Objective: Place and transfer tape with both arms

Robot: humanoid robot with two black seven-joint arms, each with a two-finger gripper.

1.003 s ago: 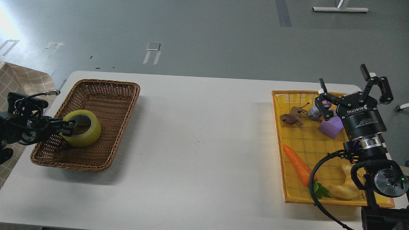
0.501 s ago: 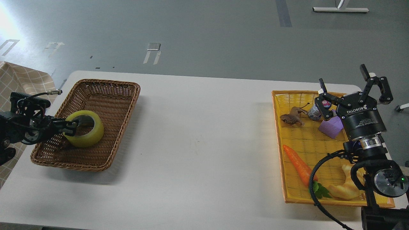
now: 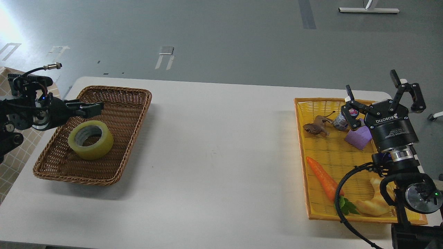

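The tape, a yellow roll with a whitish core, lies flat in the brown wicker basket on the left of the table. My left gripper hovers just above and behind the tape, clear of it, with its fingers apart and empty. My right gripper is open and empty, pointing up over the back right of the yellow tray, far from the tape.
The yellow tray holds a brown toy animal with a tail, a small bottle, a purple cup, a carrot and a croissant-like toy. The white table spans between basket and tray. A checked cloth lies at the left edge.
My left gripper let go of the tape and rose up and back. The tape now lies flat in the basket. The right arm has not moved.
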